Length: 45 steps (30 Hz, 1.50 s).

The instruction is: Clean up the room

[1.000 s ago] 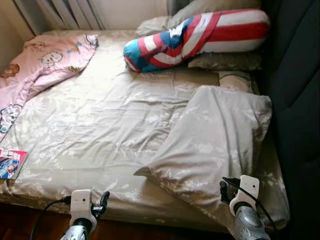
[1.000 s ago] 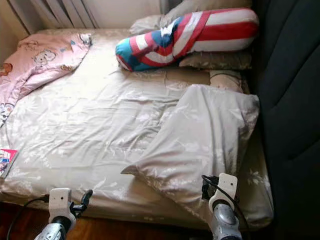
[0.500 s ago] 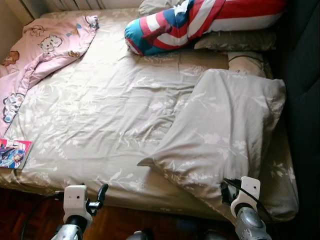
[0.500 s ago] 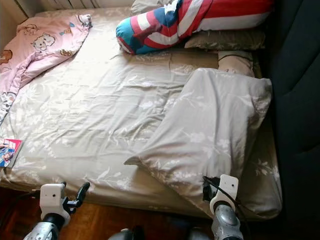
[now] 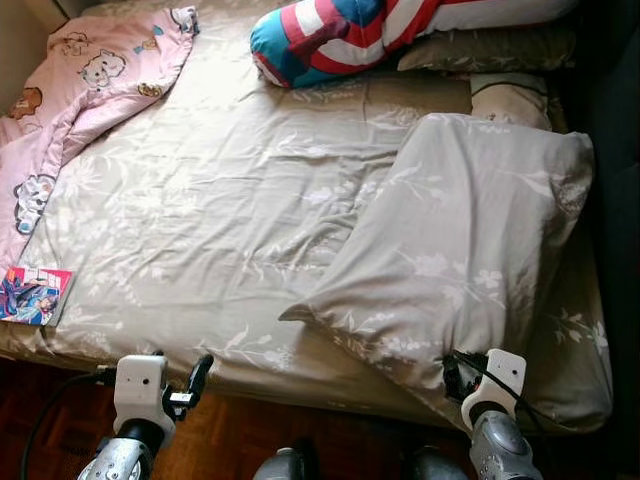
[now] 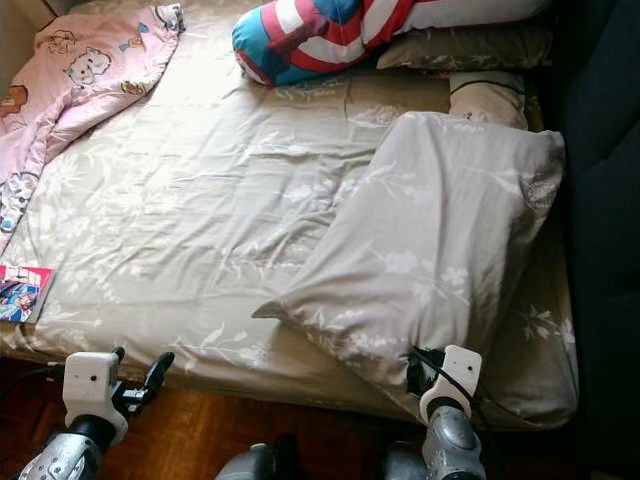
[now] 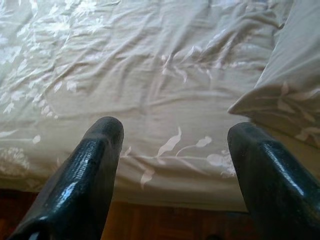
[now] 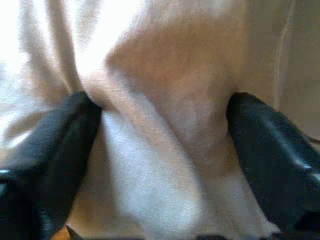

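Pillow (image 5: 470, 250) unmoved since earlier; right gripper (image 8: 160, 165) jaws now astride it.

The left gripper (image 7: 172, 150) hangs low with its two black fingers (image 7: 95, 165) spread wide and empty, while the right gripper (image 8: 160, 150) reaches further forward on its silver arm (image 5: 497, 445), fingers (image 8: 55, 145) parted with cloth bunched between them.

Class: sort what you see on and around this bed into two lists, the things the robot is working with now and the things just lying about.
In use: right gripper, open around the grey pillow; left gripper, open near the bed edge.

Lying about: pink blanket, striped bolster, magazine, bed sheet.
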Motion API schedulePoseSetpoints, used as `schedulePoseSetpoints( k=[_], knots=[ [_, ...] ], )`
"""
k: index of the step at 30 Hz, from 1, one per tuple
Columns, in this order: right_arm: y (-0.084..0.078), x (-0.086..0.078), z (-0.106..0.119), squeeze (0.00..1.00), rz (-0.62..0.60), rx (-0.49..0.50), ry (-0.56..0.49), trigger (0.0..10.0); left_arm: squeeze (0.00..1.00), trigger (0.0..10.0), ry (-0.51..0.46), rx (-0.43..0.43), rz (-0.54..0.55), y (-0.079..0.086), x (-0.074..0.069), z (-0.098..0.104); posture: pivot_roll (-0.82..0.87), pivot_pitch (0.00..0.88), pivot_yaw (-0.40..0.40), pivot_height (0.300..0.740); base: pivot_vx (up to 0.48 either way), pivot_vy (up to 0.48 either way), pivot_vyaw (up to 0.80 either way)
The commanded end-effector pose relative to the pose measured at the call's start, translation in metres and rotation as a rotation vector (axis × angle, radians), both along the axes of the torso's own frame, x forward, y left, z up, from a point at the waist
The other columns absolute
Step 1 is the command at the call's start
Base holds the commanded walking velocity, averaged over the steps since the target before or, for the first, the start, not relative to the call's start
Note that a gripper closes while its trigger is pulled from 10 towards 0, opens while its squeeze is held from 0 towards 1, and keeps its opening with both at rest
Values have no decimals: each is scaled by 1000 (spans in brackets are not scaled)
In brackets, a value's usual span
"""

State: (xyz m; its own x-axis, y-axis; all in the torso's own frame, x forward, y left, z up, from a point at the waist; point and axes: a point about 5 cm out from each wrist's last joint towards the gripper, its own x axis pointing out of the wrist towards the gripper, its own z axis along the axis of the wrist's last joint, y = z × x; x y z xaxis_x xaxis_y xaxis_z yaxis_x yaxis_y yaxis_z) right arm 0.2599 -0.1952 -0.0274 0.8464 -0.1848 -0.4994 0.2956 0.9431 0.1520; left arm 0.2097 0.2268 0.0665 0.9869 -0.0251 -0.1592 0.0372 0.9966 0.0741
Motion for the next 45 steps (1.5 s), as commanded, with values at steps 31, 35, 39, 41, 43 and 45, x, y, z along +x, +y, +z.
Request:
schedulePoseSetpoints(
  k=[31, 35, 39, 41, 43, 45],
  knots=[
    [3, -27, -23, 0, 22, -2, 141, 0, 0, 10000, 76, -38, 48, -4, 6, -17, 96, 315, 143, 740, 0, 0, 0],
    [-12, -25, -19, 0, -20, -66, 140, 0, 0, 10000, 71, -42, 63, -4, 15, -20, 62, 288, 124, 740, 0, 0, 0],
    [-38, -21, -9, 0, -94, -150, 122, 0, 0, 10000, 61, -53, 65, -7, 24, -22, 26, 251, 108, 740, 0, 0, 0],
    [-48, -21, -6, 0, -125, -175, 119, 0, 0, 10000, 61, -56, 64, -9, 26, -23, 12, 237, 102, 740, 0, 0, 0],
    [-73, -22, 3, 0, -206, -239, 114, 0, 0, 10000, 58, -64, 64, -12, 32, -25, -21, 202, 92, 740, 0, 0, 0],
    [-86, -23, 8, 0, -250, -273, 111, 0, 0, 10000, 55, -68, 65, -13, 34, -26, -26, 196, 91, 740, 0, 0, 0]
  ],
)
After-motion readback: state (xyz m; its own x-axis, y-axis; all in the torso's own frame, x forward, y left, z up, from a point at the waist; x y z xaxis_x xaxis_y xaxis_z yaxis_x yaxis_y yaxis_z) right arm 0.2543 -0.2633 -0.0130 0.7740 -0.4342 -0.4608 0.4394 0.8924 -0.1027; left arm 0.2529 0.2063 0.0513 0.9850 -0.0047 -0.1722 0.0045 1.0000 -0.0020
